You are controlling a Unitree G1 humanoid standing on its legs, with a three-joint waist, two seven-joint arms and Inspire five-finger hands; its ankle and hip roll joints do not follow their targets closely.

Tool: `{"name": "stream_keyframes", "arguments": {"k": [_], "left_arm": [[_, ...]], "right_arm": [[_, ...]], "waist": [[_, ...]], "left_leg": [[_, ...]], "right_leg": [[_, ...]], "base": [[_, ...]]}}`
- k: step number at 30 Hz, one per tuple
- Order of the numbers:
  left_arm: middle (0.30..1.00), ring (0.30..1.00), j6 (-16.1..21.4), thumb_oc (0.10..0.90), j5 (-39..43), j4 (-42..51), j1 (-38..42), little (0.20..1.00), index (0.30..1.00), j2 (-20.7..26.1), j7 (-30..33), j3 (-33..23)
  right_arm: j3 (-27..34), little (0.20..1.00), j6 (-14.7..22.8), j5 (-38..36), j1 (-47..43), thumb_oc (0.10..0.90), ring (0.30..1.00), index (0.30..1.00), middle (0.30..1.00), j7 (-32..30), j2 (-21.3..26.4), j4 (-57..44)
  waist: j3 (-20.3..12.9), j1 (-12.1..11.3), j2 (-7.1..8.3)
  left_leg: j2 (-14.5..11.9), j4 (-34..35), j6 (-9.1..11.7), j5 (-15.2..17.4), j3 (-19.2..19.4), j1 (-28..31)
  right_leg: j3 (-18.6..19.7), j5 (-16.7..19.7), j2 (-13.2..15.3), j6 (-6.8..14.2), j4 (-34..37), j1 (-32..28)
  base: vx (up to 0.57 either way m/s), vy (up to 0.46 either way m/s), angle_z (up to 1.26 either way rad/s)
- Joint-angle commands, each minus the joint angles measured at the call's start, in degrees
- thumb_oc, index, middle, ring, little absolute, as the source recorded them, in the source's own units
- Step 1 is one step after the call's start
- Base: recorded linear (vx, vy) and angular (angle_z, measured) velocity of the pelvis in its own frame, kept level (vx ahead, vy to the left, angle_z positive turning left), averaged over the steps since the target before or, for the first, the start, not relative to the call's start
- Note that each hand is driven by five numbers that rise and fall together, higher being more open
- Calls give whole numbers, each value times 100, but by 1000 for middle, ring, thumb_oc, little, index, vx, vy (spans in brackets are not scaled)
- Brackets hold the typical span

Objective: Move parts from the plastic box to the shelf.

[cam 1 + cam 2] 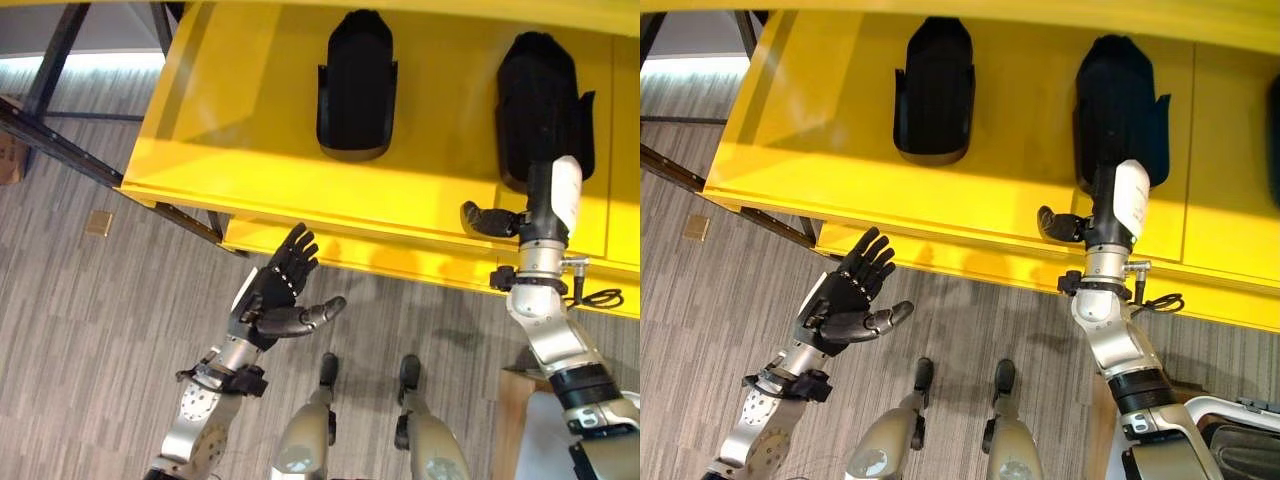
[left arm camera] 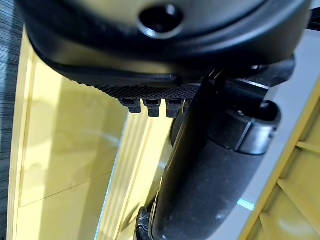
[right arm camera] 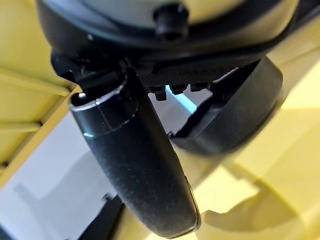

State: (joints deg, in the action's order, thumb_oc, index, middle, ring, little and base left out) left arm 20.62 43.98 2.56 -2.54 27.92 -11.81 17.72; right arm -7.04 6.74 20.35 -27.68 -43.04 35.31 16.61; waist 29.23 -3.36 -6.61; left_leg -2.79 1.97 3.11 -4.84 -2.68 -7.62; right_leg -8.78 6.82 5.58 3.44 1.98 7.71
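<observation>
**Reaching onto the yellow shelf with the right hand**

Lying on the yellow shelf [image 1: 250,120] across the upper half of the frame: two black moulded parts, well apart from each other. Sitting toward the upper centre, the first black part [image 1: 356,85], untouched. Resting at the upper right, the second black part [image 1: 540,105], with the right hand [image 1: 540,205] reaching up from the lower right and meeting its near end. Sticking out sideways to the left, the right thumb [image 1: 486,219], clear of the part. Showing dark against the part, the right fingers, spread open, not grasping. Showing past the thumb in the right wrist view, the curved black edge of that part [image 3: 235,120] over yellow shelf surface.

Hovering at the lower left of centre, over the grey striped carpet [image 1: 90,320] and just in front of the shelf's front edge, the left hand [image 1: 268,295], fingers spread and straight, thumb extended sideways, holding nothing. Lying on the carpet at the left, a small tan square [image 1: 99,223].
</observation>
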Motion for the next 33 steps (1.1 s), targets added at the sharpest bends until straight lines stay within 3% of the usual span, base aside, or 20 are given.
{"name": "stream_keyframes", "arguments": {"k": [1,3,7,17,28,33], "left_arm": [[1000,1000,734,900,104,792,-135,1000,1000,98,-37,-24],[1000,1000,686,900,167,844,-175,1000,1000,84,-86,11],[1000,1000,670,900,155,888,-216,1000,1000,101,-135,19],[1000,1000,616,900,194,958,-364,1000,1000,141,-216,-38],[1000,1000,601,900,128,916,-290,1000,1000,216,-212,-49],[1000,1000,633,900,132,904,-253,1000,1000,201,-235,-4]], "right_arm": [[431,1000,-54,833,-490,900,1000,1000,1000,-1392,487,-403],[506,1000,-331,1222,-444,900,1000,1000,1000,-1717,551,-520],[563,1000,-406,1476,-419,900,1000,1000,1000,-1890,678,-593],[396,1000,-81,1227,-267,900,1000,1000,1000,-1450,817,-605],[361,1000,-113,-326,-571,900,1000,1000,1000,-840,799,392],[558,1000,2,-718,-845,900,1000,1000,1000,-957,835,997]], "waist": [[-522,-14,210],[-511,-20,185],[-524,-11,165],[-563,-5,161],[-495,-99,110],[-424,-137,1]], "left_leg": [[26,-417,-231,309,96,-158],[49,-414,-239,295,83,-179],[58,-429,-233,290,100,-199],[37,-430,-210,261,120,-185],[13,-405,-194,215,81,-204],[19,-424,-179,194,17,-225]], "right_leg": [[196,-914,211,-45,-1361,354],[181,-923,195,-69,-1332,336],[184,-928,189,-78,-1304,313],[203,-937,175,-87,-1226,205],[90,-1044,161,-152,-1322,152],[67,-1136,152,-209,-1499,227]], "base": [[12,-11,4],[6,-25,4],[0,0,0],[0,-2,-1],[-14,-39,0],[-9,-41,1]]}}
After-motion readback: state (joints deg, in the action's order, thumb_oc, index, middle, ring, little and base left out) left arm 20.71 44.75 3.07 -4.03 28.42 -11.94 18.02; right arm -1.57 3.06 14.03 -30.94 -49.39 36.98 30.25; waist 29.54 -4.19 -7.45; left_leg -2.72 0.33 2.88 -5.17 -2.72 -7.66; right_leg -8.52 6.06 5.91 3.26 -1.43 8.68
